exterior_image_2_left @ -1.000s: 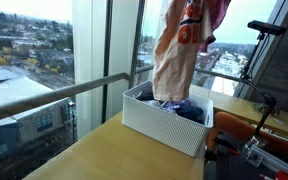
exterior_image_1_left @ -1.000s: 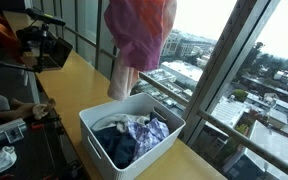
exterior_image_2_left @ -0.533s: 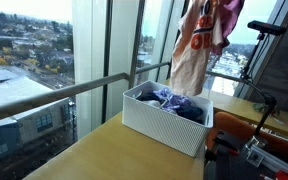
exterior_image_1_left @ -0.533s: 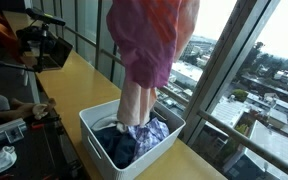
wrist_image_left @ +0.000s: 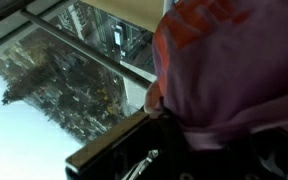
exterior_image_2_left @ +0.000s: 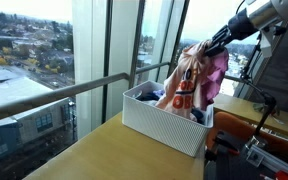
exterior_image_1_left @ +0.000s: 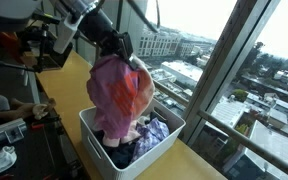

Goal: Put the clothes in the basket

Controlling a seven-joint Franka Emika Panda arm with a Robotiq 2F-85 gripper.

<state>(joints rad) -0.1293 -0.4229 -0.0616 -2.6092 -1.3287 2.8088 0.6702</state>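
Note:
A pink and orange garment point(exterior_image_1_left: 121, 92) hangs bunched from my gripper point(exterior_image_1_left: 124, 50), which is shut on its top. Its lower end reaches down into the white basket point(exterior_image_1_left: 164, 140). The basket holds dark blue and plaid clothes point(exterior_image_1_left: 134, 140). In an exterior view the garment point(exterior_image_2_left: 189, 82) hangs over the basket point(exterior_image_2_left: 154, 125) from my gripper point(exterior_image_2_left: 216, 42). In the wrist view the pink cloth point(wrist_image_left: 224, 70) fills the right side and hides part of my gripper.
The basket stands on a wooden counter point(exterior_image_1_left: 79, 80) along a big window with a metal rail point(exterior_image_2_left: 64, 92). Camera gear point(exterior_image_1_left: 39, 45) and a tripod stand at the far end of the counter. A person's arm point(exterior_image_1_left: 9, 110) rests at the left.
My arm has come down into view and lowered the garment, which now bunches with its lower end in the basket.

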